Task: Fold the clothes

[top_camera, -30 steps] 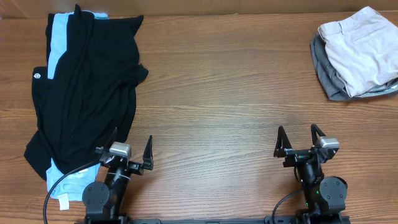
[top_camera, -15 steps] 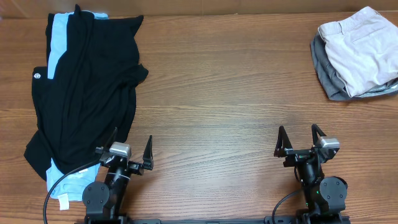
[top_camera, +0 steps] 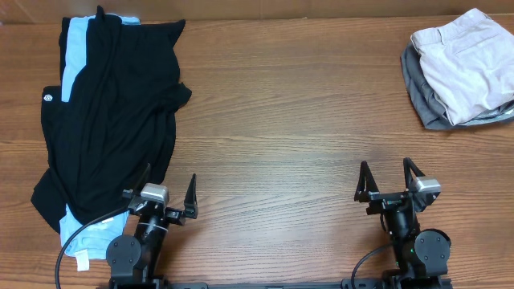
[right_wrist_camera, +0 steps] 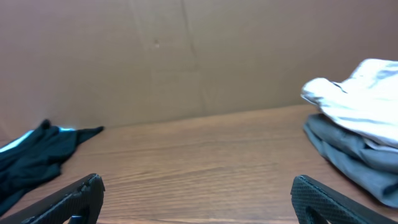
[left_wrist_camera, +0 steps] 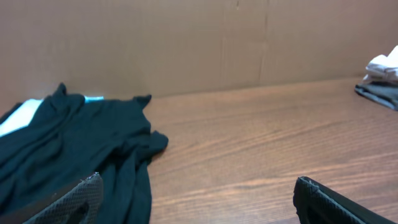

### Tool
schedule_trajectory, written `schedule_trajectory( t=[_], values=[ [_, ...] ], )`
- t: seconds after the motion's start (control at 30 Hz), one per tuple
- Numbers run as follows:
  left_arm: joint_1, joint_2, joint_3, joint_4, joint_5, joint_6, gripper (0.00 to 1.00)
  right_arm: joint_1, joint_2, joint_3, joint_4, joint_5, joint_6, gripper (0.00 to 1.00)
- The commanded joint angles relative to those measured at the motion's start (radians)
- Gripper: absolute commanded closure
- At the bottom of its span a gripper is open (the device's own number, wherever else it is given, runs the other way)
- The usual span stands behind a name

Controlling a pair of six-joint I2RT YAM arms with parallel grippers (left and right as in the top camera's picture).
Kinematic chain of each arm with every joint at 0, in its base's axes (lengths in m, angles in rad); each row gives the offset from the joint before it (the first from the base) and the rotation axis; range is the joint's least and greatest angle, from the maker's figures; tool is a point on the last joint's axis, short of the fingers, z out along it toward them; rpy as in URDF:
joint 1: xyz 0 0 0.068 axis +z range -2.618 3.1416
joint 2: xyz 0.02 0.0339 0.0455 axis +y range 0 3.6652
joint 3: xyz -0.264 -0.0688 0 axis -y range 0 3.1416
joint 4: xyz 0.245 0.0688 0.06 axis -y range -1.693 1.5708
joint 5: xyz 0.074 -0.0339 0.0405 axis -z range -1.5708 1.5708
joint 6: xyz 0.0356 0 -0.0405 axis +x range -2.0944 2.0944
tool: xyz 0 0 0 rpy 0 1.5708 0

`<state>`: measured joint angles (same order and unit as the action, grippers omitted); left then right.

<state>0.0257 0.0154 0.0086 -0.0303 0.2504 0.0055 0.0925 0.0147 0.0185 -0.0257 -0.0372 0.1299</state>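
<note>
The clothes lie in a crumpled heap at the table's left: a black T-shirt (top_camera: 112, 112) spread over a light blue tee (top_camera: 74, 48), whose hem also shows at the near end. In the left wrist view the black T-shirt (left_wrist_camera: 81, 149) lies ahead and to the left, its edge just behind the left finger. My left gripper (top_camera: 169, 175) stands open at the front edge, just right of the heap's near end, nothing between its fingers (left_wrist_camera: 68, 202). My right gripper (top_camera: 385, 167) stands open at the front right over bare wood, empty in the right wrist view (right_wrist_camera: 196, 193).
A folded stack sits at the far right: a beige garment (top_camera: 466, 60) on a grey one (top_camera: 422, 104), also ahead-right of the right gripper (right_wrist_camera: 367, 124). A brown cardboard wall (left_wrist_camera: 199, 43) closes the table's far edge. Wooden table (top_camera: 289, 120) between the piles.
</note>
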Motion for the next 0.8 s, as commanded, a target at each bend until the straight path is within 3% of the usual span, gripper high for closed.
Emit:
schedule_trajectory(
  t=[0.0, 0.23, 0.43, 0.77],
  values=[
    [-0.006, -0.011, 0.003, 0.021, 0.012, -0.005, 0.00, 0.006, -0.012, -0.008, 0.020, -0.069, 0.001, 0.00],
    [-0.006, -0.010, 0.110, -0.084, 0.012, -0.002, 0.00, 0.006, -0.012, 0.072, -0.011, -0.107, 0.000, 0.00],
    [-0.006, 0.041, 0.249, -0.184, 0.008, 0.026, 0.00, 0.006, -0.002, 0.224, -0.161, -0.100, 0.001, 0.00],
    [-0.006, 0.343, 0.525, -0.277, 0.008, 0.030, 0.00, 0.006, 0.221, 0.523, -0.335, -0.085, 0.000, 0.00]
  ],
)
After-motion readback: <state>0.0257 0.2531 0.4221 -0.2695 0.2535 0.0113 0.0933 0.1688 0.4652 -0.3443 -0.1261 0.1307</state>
